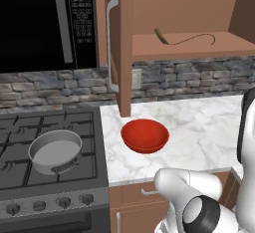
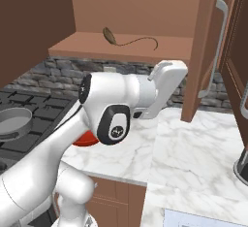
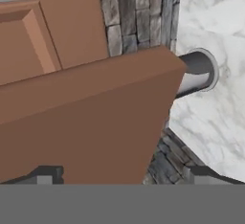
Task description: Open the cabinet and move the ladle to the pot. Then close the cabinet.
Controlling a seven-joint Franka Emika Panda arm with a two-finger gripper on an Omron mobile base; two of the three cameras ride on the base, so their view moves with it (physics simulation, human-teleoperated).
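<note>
With the cabinet (image 1: 121, 48) open, the ladle (image 1: 184, 39) lies shelved, the pot (image 1: 55, 151) waits, fingers (image 3: 123, 174) apart, empty.

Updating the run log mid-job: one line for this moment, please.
cabinet: doors open | ladle: on shelf | pot: on stove | hand: open, holding nothing, by a door edge

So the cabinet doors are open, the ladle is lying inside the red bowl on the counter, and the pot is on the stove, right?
Not quite. The ladle lies on the shelf of the open cabinet, not in the red bowl, as the left base view shows. The rest holds: the doors are open and the pot sits on the stove.
</note>
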